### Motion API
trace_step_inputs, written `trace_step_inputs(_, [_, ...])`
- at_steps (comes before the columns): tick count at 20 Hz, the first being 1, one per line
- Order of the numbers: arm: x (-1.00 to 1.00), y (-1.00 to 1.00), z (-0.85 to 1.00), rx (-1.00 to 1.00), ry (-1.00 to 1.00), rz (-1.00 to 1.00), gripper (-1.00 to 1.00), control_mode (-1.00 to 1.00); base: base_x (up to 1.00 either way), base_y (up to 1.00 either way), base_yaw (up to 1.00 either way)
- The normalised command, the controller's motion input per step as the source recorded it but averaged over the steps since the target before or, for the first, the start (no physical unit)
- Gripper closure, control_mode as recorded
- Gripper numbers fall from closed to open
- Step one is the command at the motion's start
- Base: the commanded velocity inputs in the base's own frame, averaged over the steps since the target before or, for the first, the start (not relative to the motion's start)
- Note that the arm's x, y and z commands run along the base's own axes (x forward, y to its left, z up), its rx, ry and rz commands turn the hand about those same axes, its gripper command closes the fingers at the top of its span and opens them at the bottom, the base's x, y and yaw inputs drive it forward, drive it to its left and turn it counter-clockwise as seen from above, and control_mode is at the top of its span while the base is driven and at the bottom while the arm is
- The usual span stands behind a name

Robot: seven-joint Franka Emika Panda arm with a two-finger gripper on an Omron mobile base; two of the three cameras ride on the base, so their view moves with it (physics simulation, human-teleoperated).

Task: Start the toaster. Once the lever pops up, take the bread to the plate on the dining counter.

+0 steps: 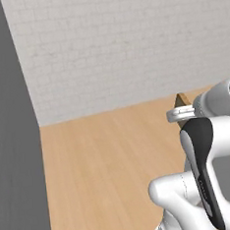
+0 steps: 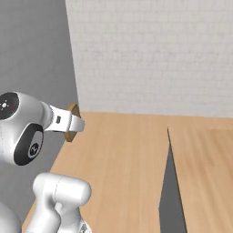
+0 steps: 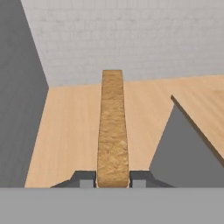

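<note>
Tan bread (image 3: 113, 131) edge-on, clamped in end effector (image 3: 113, 179), seemingly unmarked

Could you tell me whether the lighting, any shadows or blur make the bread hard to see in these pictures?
Hand view: the bread is sharp, evenly lit, edge-on between the shut gripper's fingers, no glare. Left base view: flat light, the arm covers most of the bread. Right base view: no blur, a small edge of it shows.

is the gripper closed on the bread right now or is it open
Closed on it: in the hand view both fingertips press the sides of the bread, which stands edge-on between them.
</note>
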Motion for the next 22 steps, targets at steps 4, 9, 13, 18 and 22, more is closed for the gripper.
trace_step_inputs(4, [0.0, 0.0, 0.0, 0.0, 0.0, 0.0, 1.0, 1.0, 1.0, 0.03, 0.0])
trace_step_inputs(9, [0.0, 0.0, 0.0, 0.0, 0.0, 0.0, 1.0, 1.0, 1.0, 0.01, 0.0])
trace_step_inputs(13, [0.0, 0.0, 0.0, 0.0, 0.0, 0.0, 1.0, 1.0, 1.0, 0.03, 0.0])
trace_step_inputs(18, [0.0, 0.0, 0.0, 0.0, 0.0, 0.0, 1.0, 1.0, 1.0, 0.05, -0.22])
trace_step_inputs(22, [0.0, 0.0, 0.0, 0.0, 0.0, 0.0, 1.0, 1.0, 1.0, 0.33, -0.47])
